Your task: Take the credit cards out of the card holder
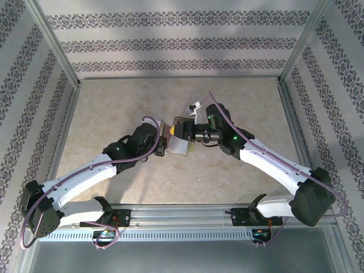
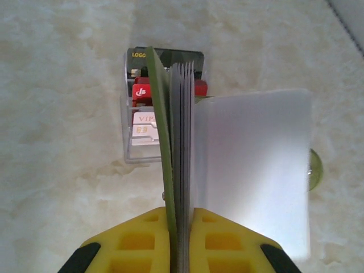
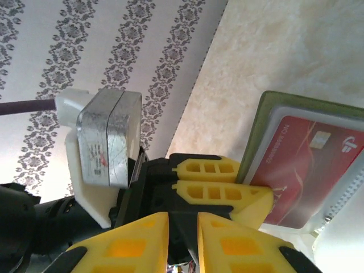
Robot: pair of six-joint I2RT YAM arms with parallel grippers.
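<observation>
Clamping the olive-green bifold card holder (image 2: 166, 108) by one edge, the left gripper (image 2: 181, 215) has its yellow jaws pressed together on the green cover and the stack of grey inner leaves. A translucent whitish pocket flap (image 2: 250, 165) fans out to one side. Beyond the holder, on the beige marbled surface (image 2: 57, 114), lies a clear plastic tray (image 2: 129, 149) with red and white cards inside.

From above, the card holder (image 1: 181, 138) sits mid-surface, between the left gripper (image 1: 164, 145) and the right arm's wrist.

The right wrist view shows a red plastic credit card (image 3: 310, 170) lying in the holder's (image 3: 255, 139) open pocket. The right gripper (image 3: 182, 223) is near its corner, jaws close together with a narrow gap. They pinch nothing.
</observation>
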